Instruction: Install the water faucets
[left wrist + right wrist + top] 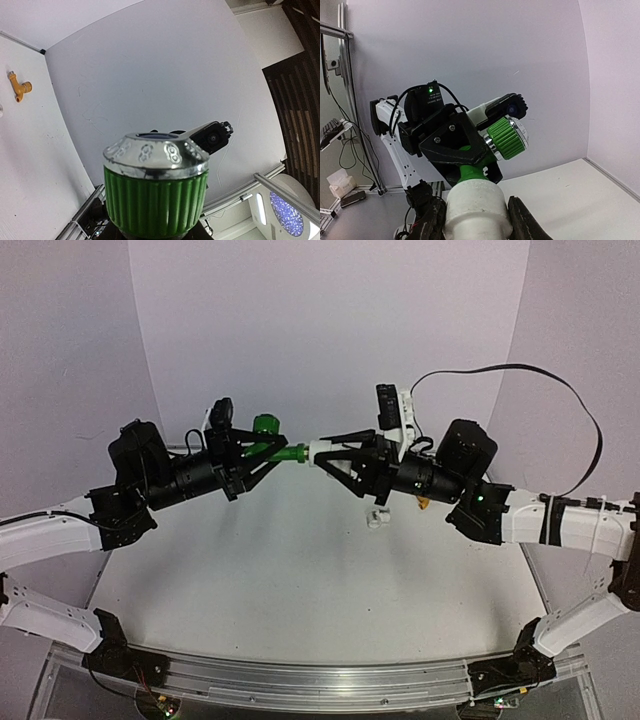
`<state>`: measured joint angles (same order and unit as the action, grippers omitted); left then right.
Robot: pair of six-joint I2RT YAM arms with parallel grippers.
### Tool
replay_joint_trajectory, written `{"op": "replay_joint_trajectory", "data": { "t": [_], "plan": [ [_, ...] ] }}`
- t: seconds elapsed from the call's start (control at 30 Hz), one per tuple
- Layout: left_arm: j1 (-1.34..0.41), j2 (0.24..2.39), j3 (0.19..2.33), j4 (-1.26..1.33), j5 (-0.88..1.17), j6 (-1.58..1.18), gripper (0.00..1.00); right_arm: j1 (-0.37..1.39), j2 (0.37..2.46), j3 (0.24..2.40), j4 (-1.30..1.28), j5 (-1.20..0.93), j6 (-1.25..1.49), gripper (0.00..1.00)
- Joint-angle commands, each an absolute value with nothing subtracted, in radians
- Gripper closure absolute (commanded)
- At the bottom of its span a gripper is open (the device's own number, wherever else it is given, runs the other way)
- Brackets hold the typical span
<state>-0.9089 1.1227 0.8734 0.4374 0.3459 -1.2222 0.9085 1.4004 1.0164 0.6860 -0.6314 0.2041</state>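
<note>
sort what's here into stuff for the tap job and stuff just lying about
Job: green tap in the left claw; white pipe fitting in the right claw, meeting the tap; yellow tap and, probably, small white fitting on the table.
Lying about: black cable.

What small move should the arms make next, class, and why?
Probably twist the right gripper to thread the white pipe fitting onto the green faucet: the left gripper holds the faucet, and its green end already meets the fitting mid-air.
</note>
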Motion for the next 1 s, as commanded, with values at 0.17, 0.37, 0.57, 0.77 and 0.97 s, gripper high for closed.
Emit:
{"op": "replay_joint_trajectory", "data": {
  "t": [0.17, 0.37, 0.57, 0.77, 0.97],
  "plan": [
    [-0.943, 1.093, 0.850, 0.454, 0.404, -1.026, 1.00, 0.927, 1.454, 1.080, 0.805, -0.742, 0.424, 1.00],
    [-0.955, 1.095, 0.852, 0.455, 0.376, -0.935, 1.00, 0.927, 1.485, 1.081, 0.866, -0.690, 0.562, 1.00],
    [-0.965, 1.108, 0.865, 0.466, 0.366, -0.849, 1.00, 0.928, 1.530, 1.092, 0.978, -0.676, 0.702, 1.00],
    [-0.968, 1.112, 0.863, 0.471, 0.390, -0.756, 1.00, 0.927, 1.589, 1.130, 1.041, -0.685, 0.848, 1.00],
    [-0.973, 1.100, 0.841, 0.475, 0.368, -0.607, 1.00, 0.927, 1.617, 1.138, 1.073, -0.628, 1.002, 1.00]
  ]
}}
